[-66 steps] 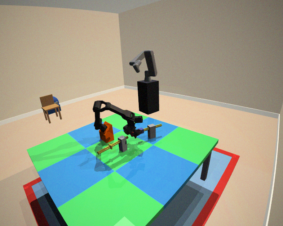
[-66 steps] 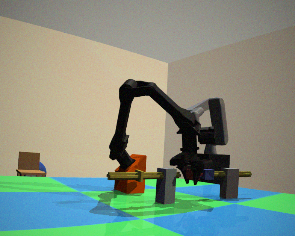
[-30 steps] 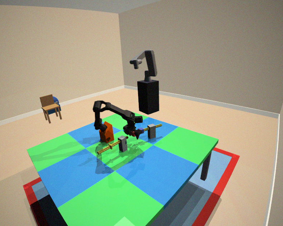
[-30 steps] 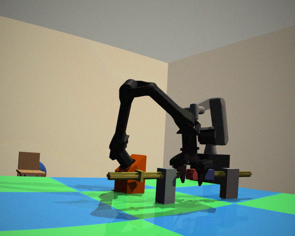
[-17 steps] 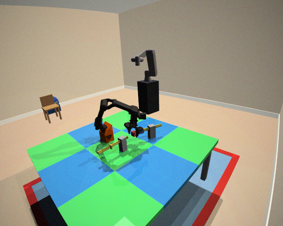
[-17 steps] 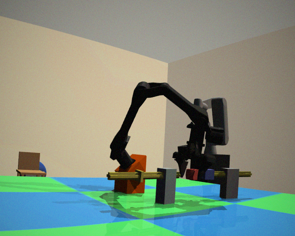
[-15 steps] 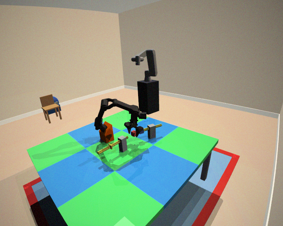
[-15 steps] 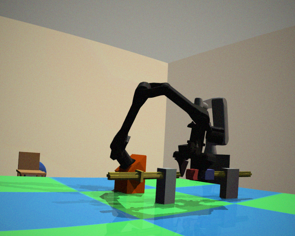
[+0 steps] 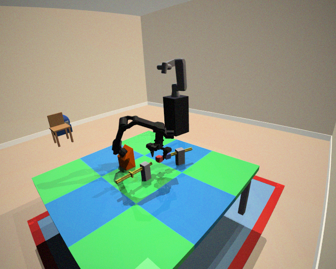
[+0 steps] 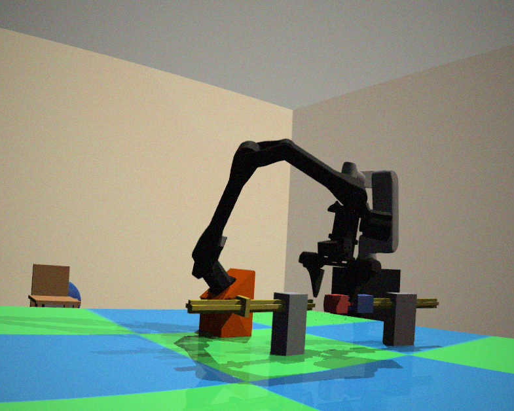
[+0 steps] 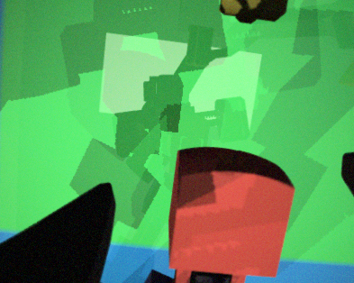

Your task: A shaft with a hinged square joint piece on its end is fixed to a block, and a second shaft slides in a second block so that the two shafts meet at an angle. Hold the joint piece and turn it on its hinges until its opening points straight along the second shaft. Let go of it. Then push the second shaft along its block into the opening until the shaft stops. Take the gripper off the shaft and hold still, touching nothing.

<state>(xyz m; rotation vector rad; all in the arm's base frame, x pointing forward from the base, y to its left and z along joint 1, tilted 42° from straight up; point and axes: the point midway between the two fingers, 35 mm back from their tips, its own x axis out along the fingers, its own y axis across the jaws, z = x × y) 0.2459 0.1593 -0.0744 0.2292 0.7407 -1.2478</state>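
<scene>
The red square joint piece (image 9: 159,159) (image 10: 335,304) (image 11: 231,221) sits beside its blue part (image 9: 168,156) (image 10: 363,303) on the fixed yellow shaft (image 9: 188,149) (image 10: 427,303), held by the far grey block (image 9: 179,156) (image 10: 399,319). Its dark end in the wrist view faces roughly towards the second shaft; exact alignment cannot be told. The second shaft (image 9: 122,177) (image 10: 213,305) (image 11: 231,6) runs through the near block (image 9: 145,171) (image 10: 288,324), its tip a short gap from the red piece. My gripper (image 9: 158,156) (image 10: 334,294) (image 11: 227,179) is open, its fingers spread to either side of the red piece, holding nothing.
A yellow collar (image 9: 131,174) (image 10: 244,305) sits on the second shaft outside the near block. An orange block (image 9: 127,157) (image 10: 228,321) stands by my arm's base, behind the second shaft. Another grey arm (image 9: 180,75) stands on a black pedestal (image 9: 176,115) beyond the table.
</scene>
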